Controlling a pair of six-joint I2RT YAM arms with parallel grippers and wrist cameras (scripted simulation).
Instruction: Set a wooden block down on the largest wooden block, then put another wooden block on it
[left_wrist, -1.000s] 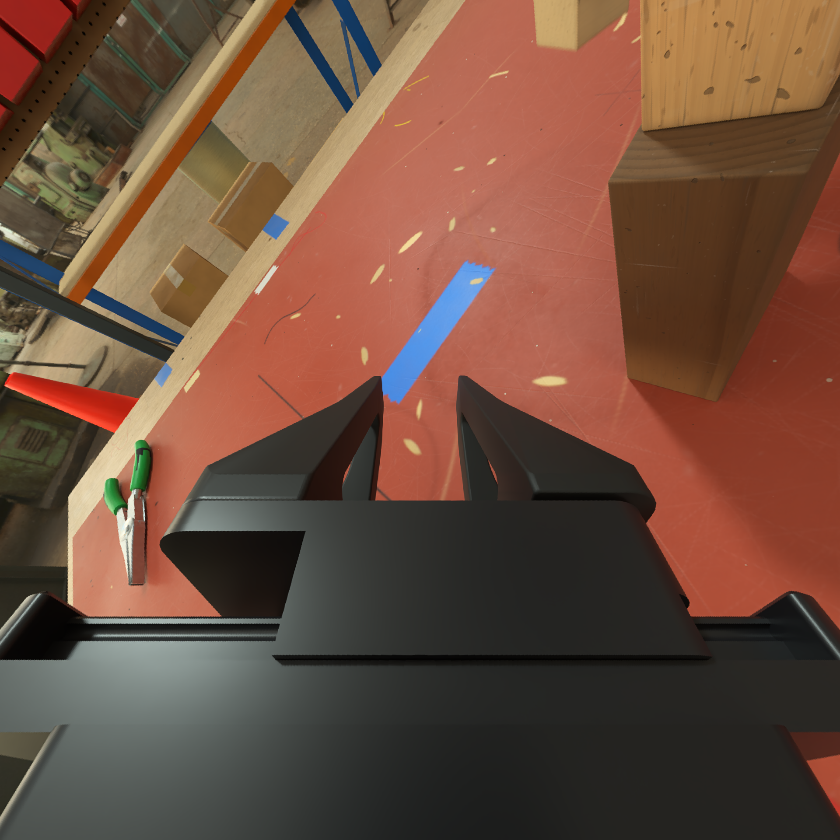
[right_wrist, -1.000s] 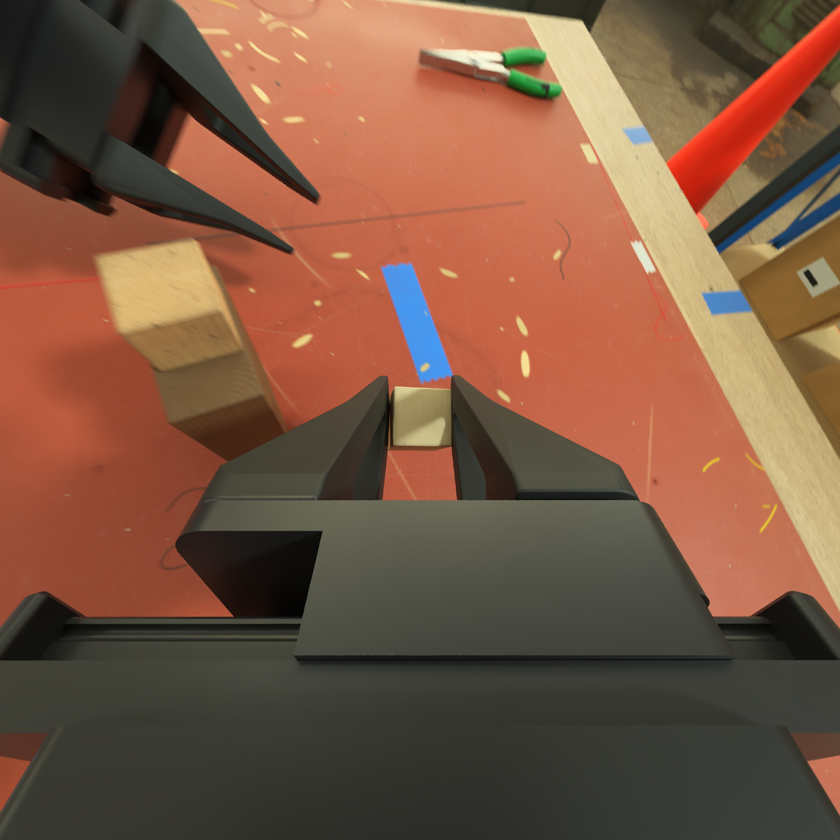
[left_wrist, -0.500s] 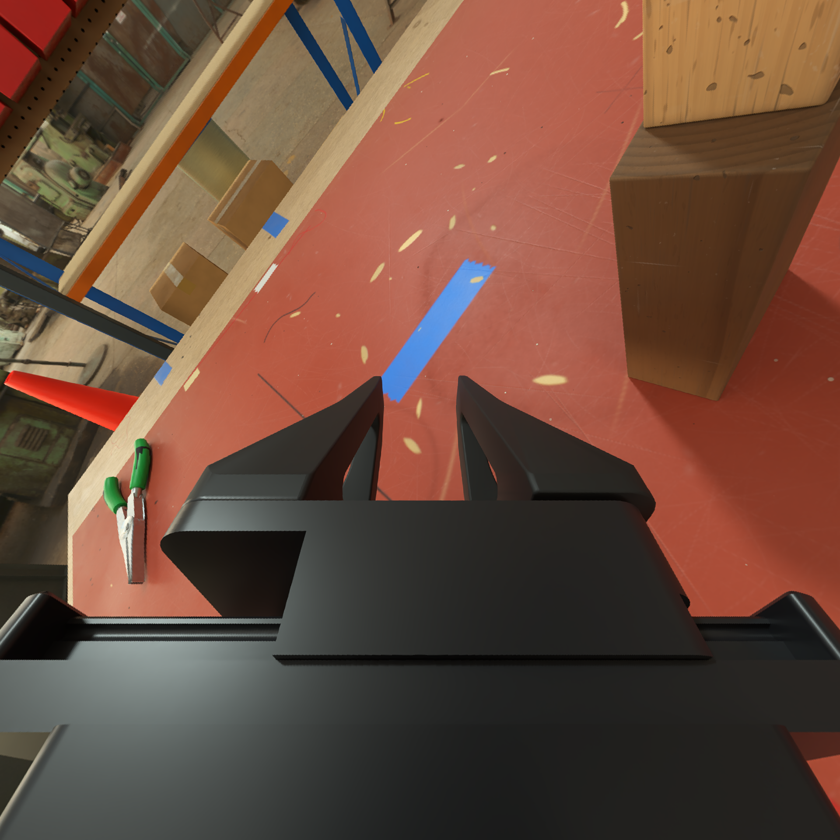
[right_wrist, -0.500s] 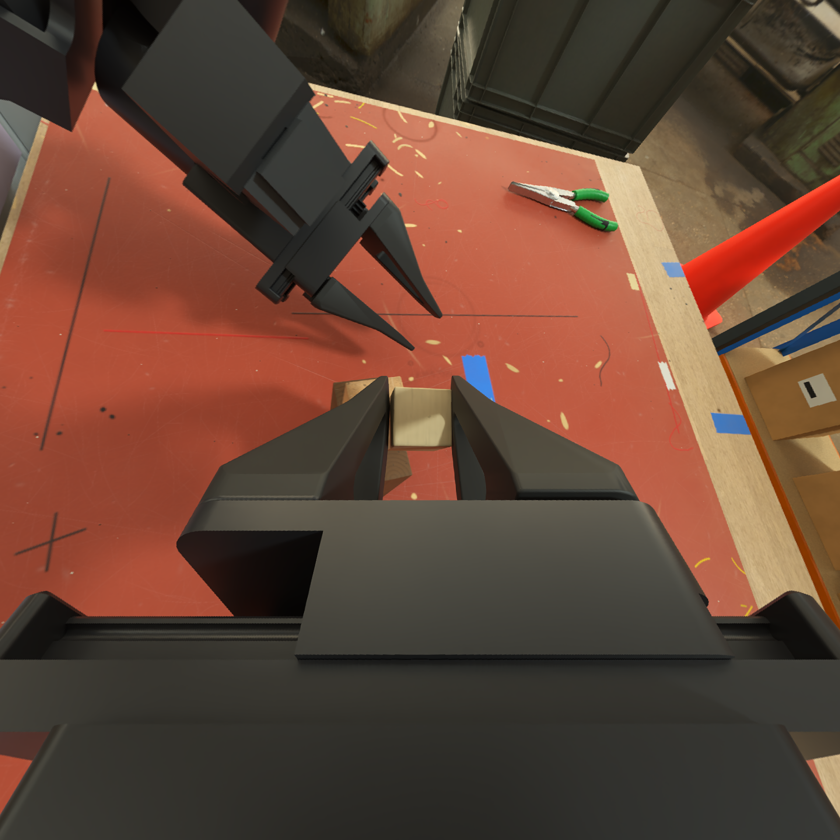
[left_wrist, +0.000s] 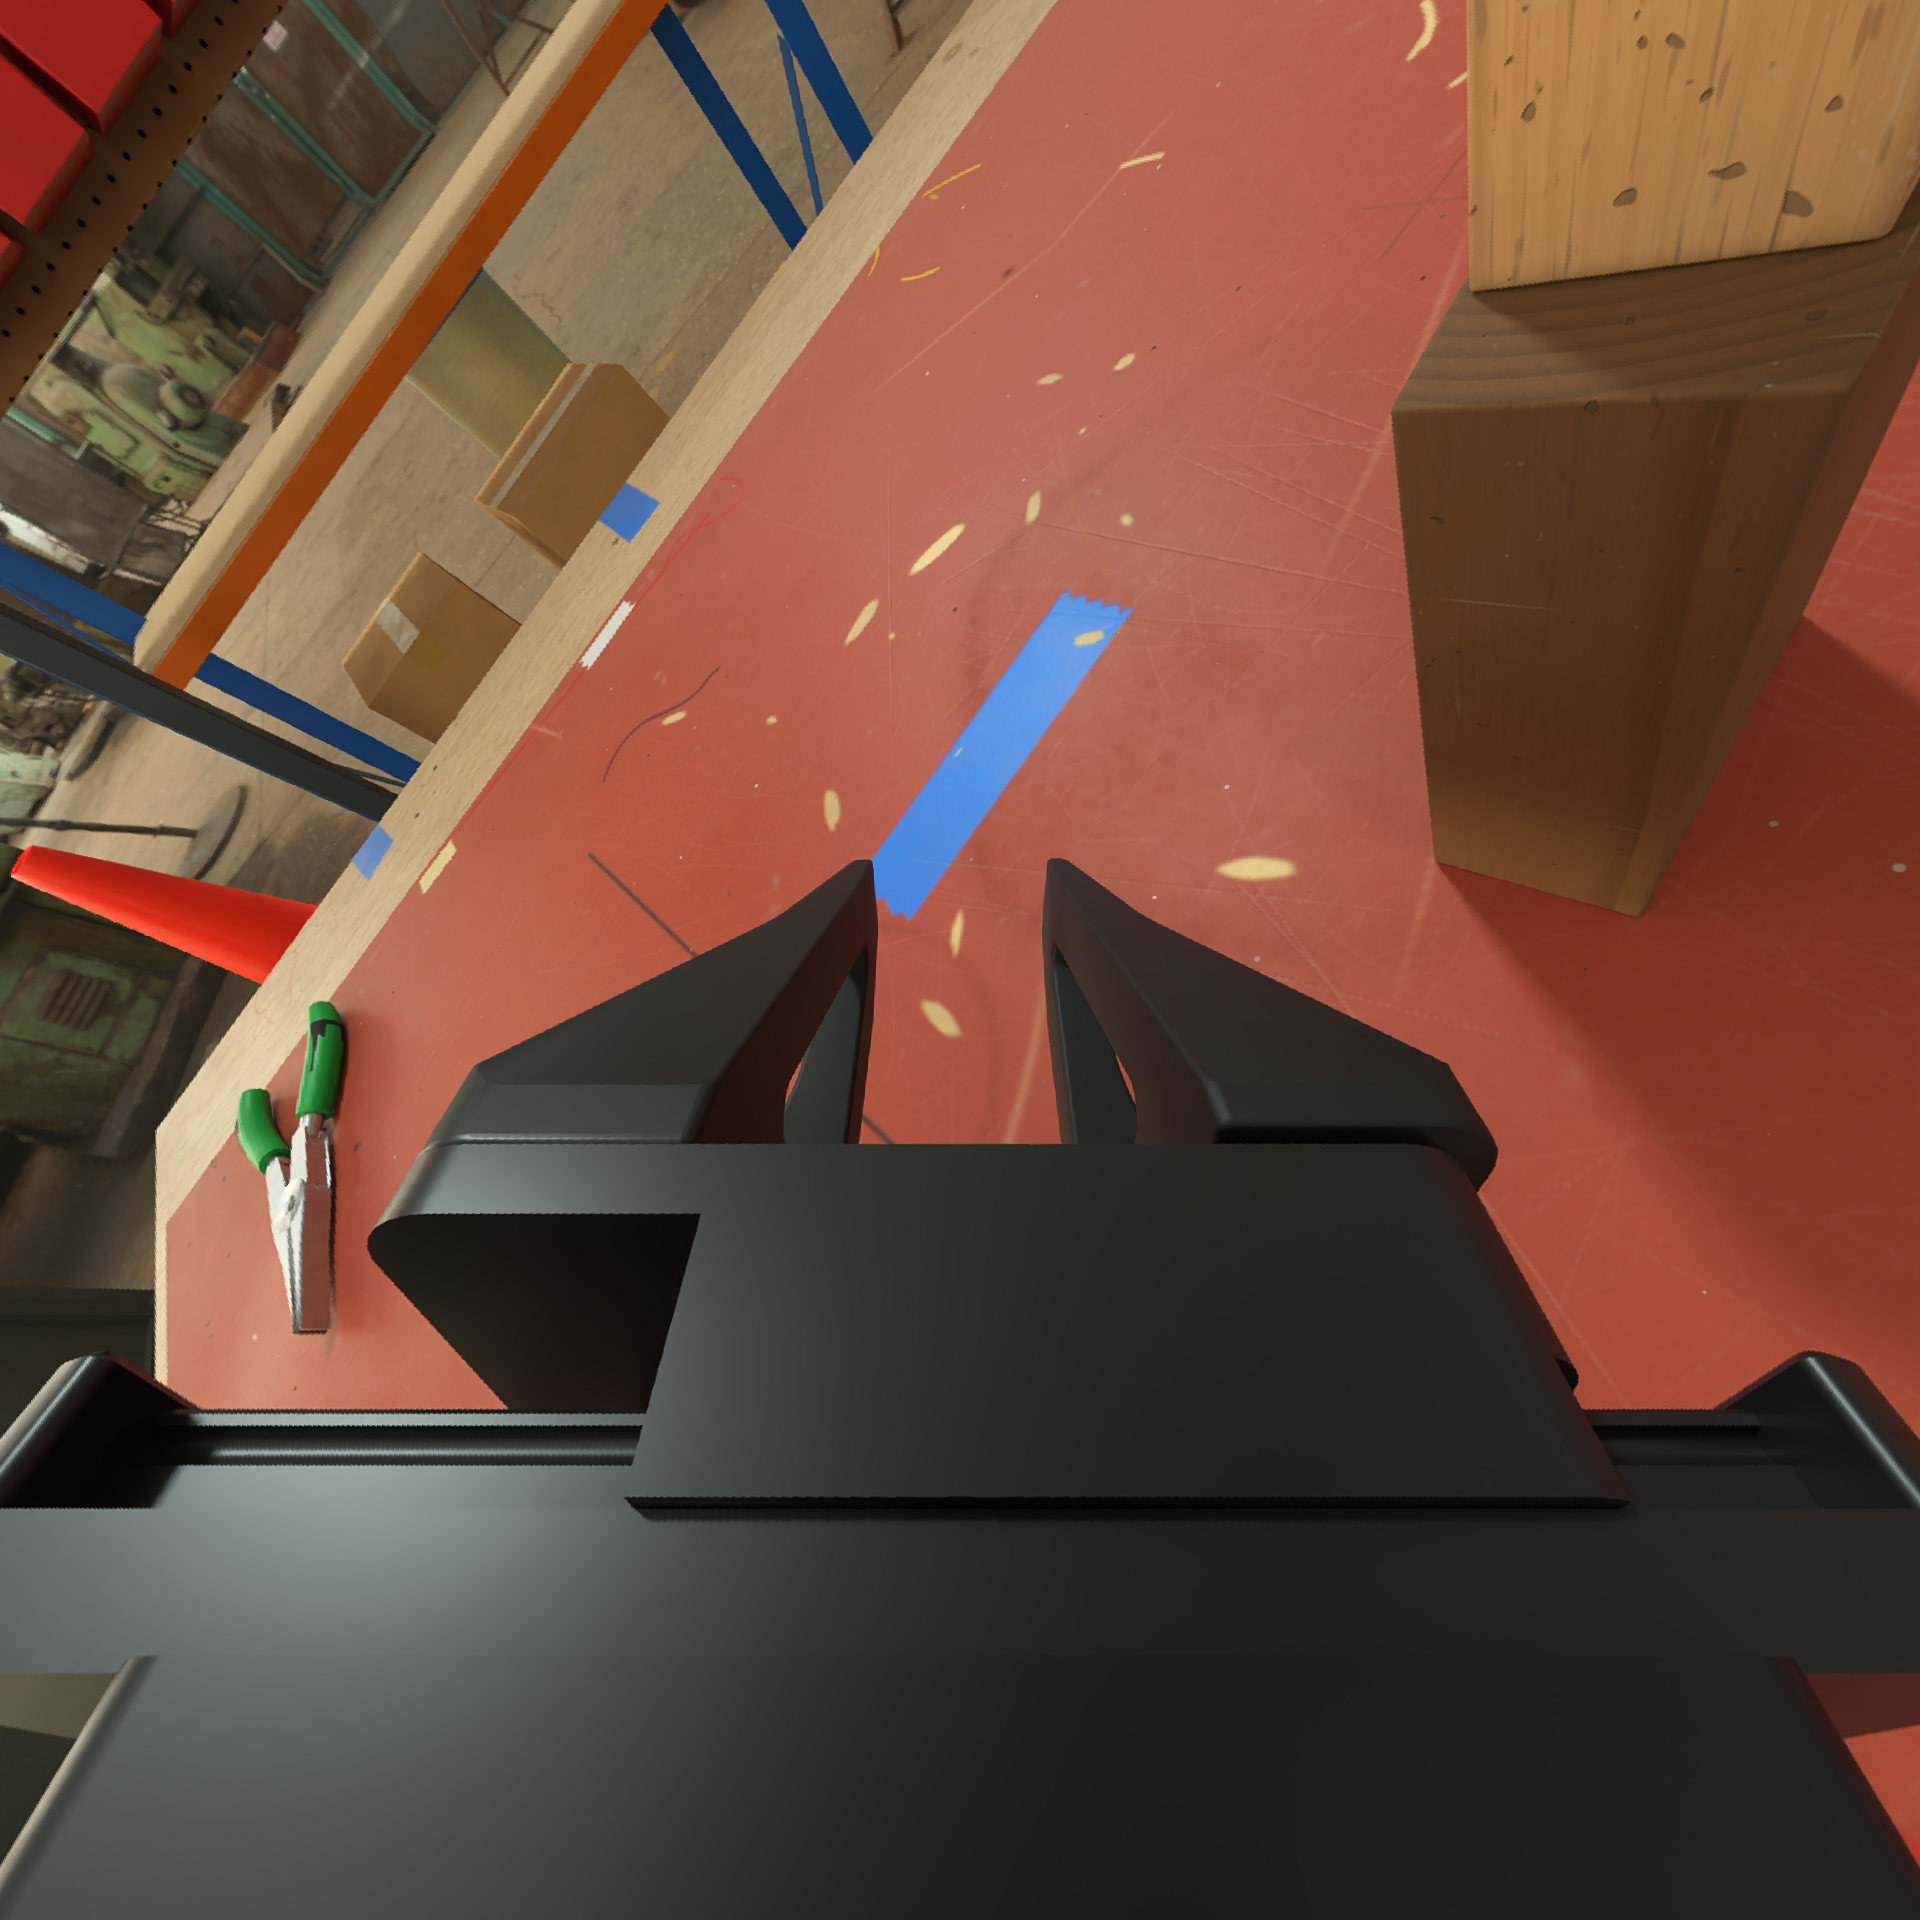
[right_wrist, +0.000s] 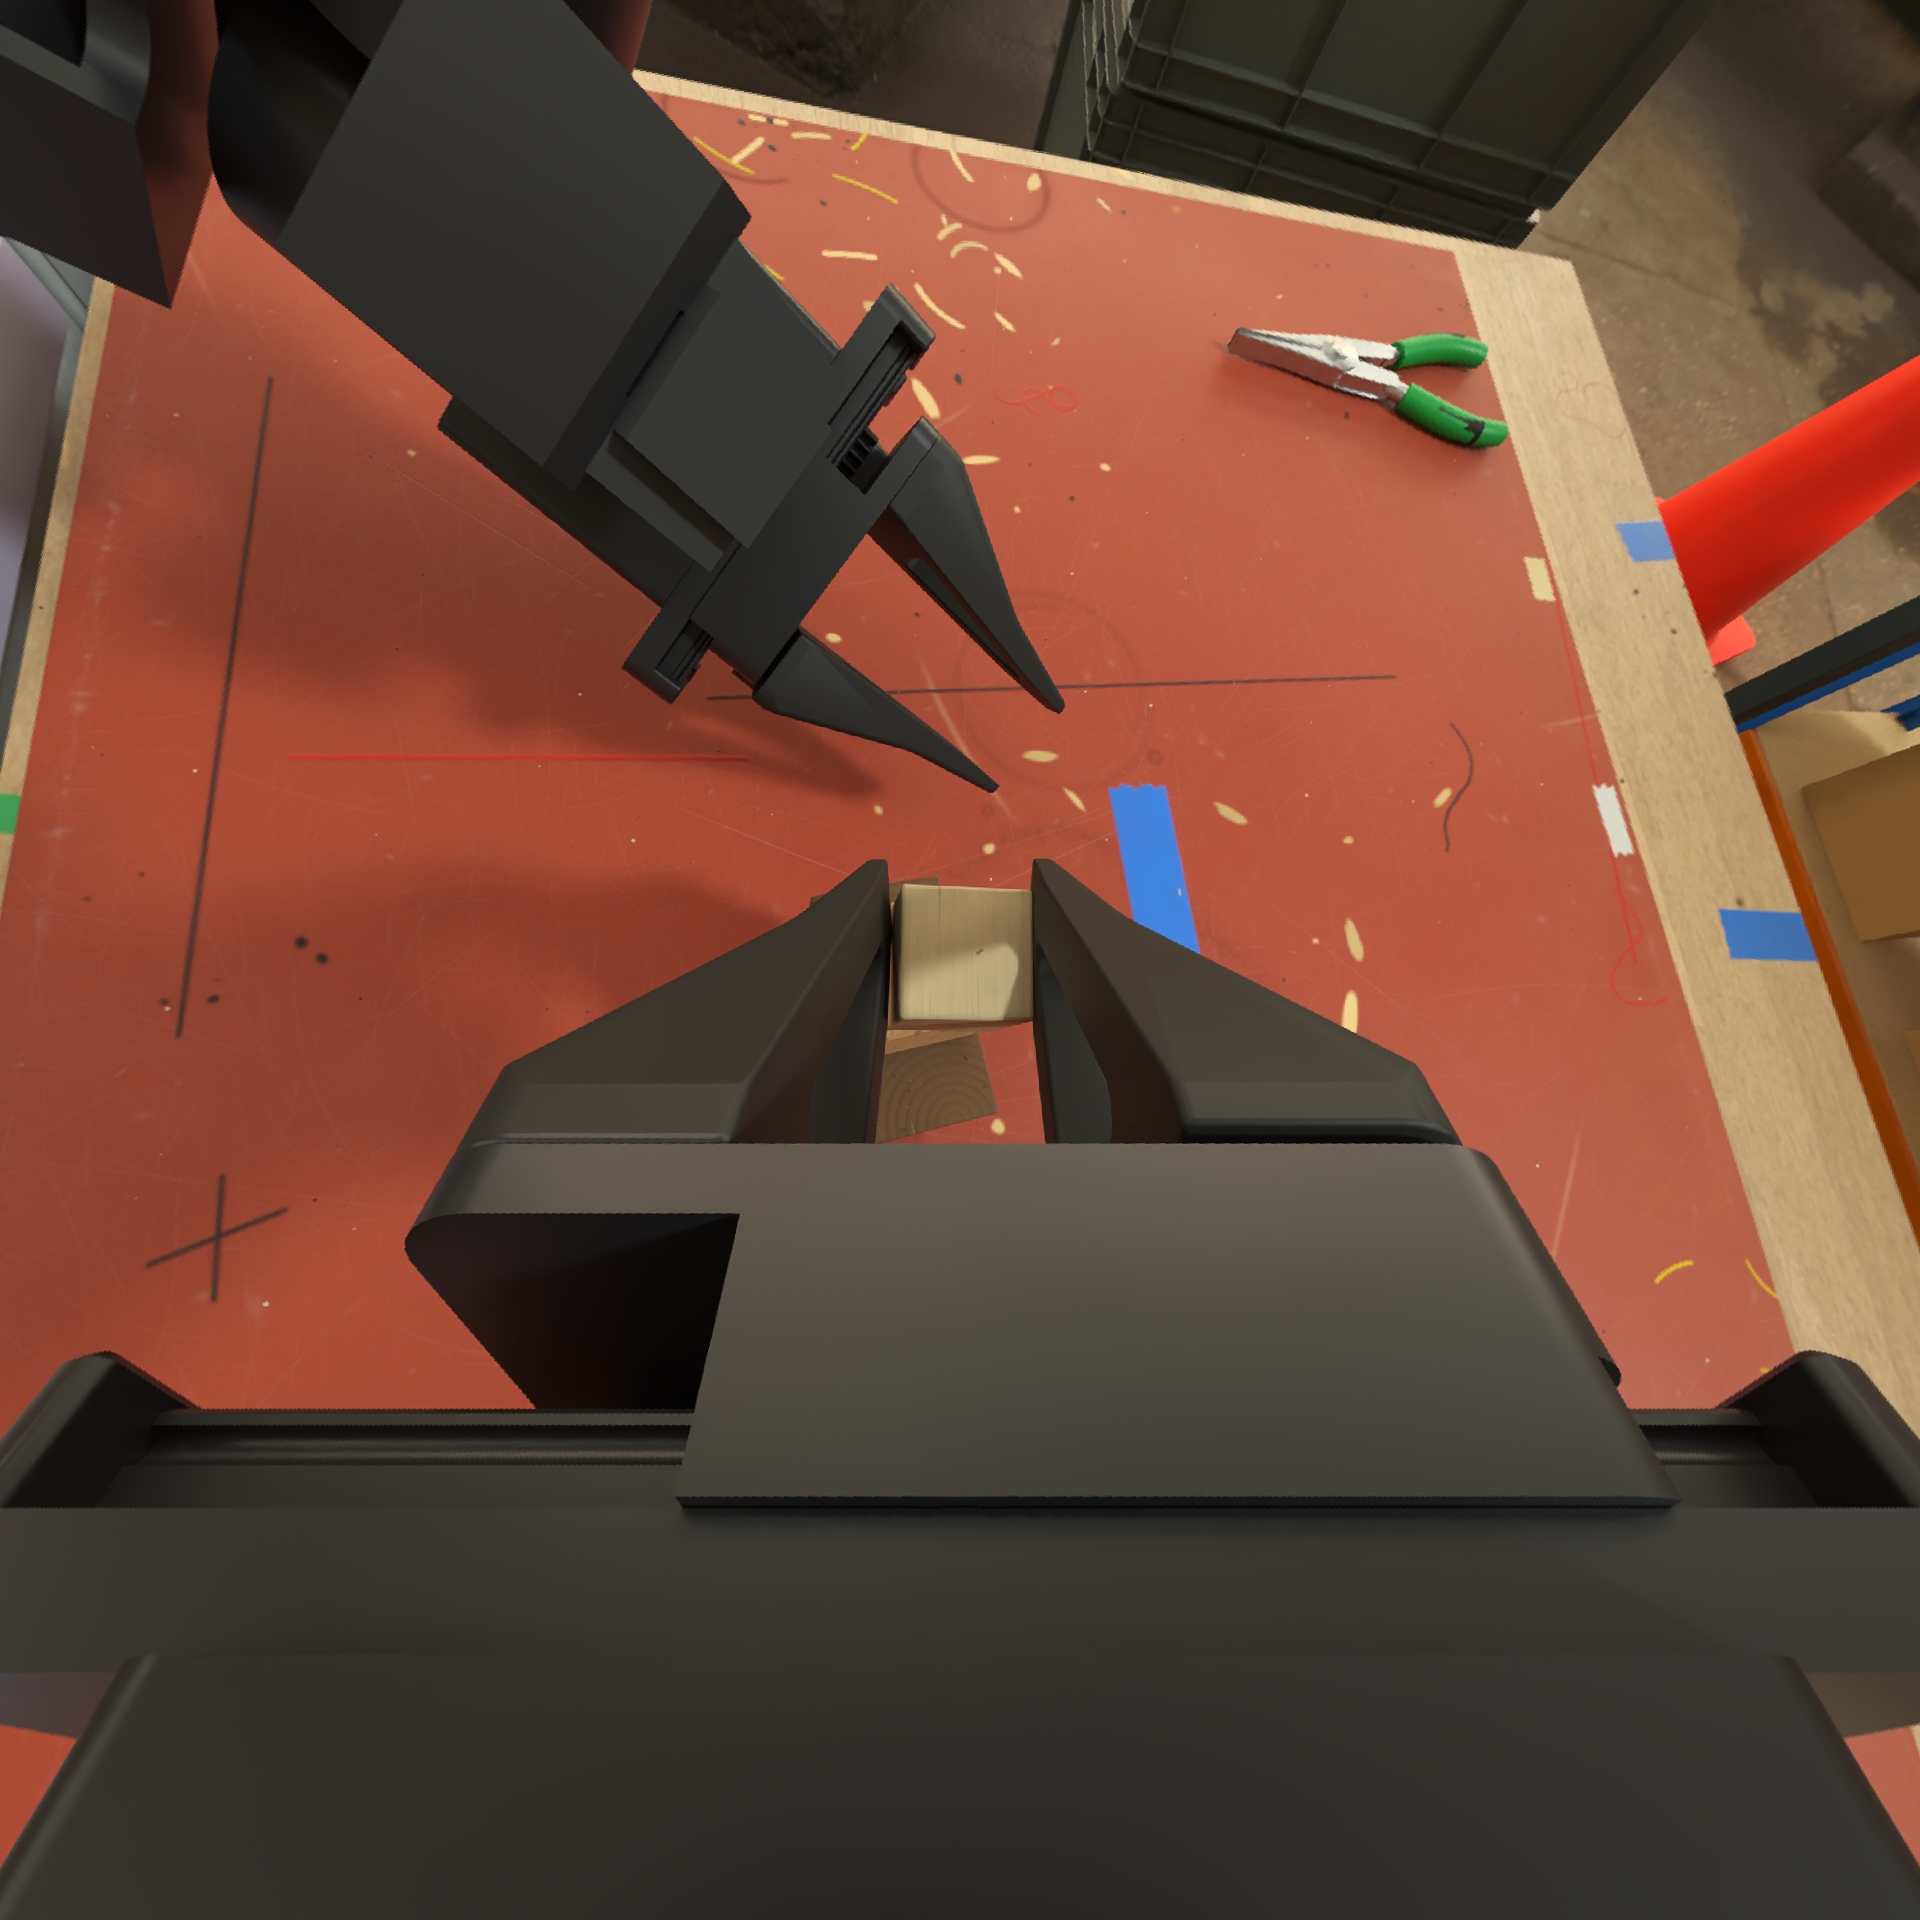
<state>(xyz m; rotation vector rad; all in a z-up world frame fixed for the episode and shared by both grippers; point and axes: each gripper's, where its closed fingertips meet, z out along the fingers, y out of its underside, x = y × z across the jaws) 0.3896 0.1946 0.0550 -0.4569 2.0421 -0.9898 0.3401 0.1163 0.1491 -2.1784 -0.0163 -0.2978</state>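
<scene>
Item: right claw (right_wrist: 961, 883), closed on a small pale block (right_wrist: 961, 956), a near-cube with smooth faces and fine grain, gripped side to side between the two black tapered fingers.

Position: the small block hangs directly above the stack, seen almost straight down. Beneath it only a sliver of the middle block (right_wrist: 935, 1039) and the ringed end grain of a darker block below show in the gap between the fingers. How much air separates held block and stack cannot be told from this angle. The coming move is judged a straight descent along the claw's own line of sight; the right arm is the one placed for it.

Item: stack, left wrist view. Largest block (left_wrist: 1621, 623), dark brown, tall with its long axis upright, stands on the bench (left_wrist: 1143, 416). The middle block (left_wrist: 1683, 135), lighter, knotted pine, sits on top with one edge set in from the edge below.

Item: left claw (left_wrist: 958, 873), open and empty, hovering over the bench beside the stack, apart from it.

Bench: red scuffed mat, pale wood border, scattered shavings, blue tape strip (left_wrist: 997, 758).

Sundry: green-handled pliers (right_wrist: 1371, 379) near the bench's edge, well apart from the stack.
</scene>
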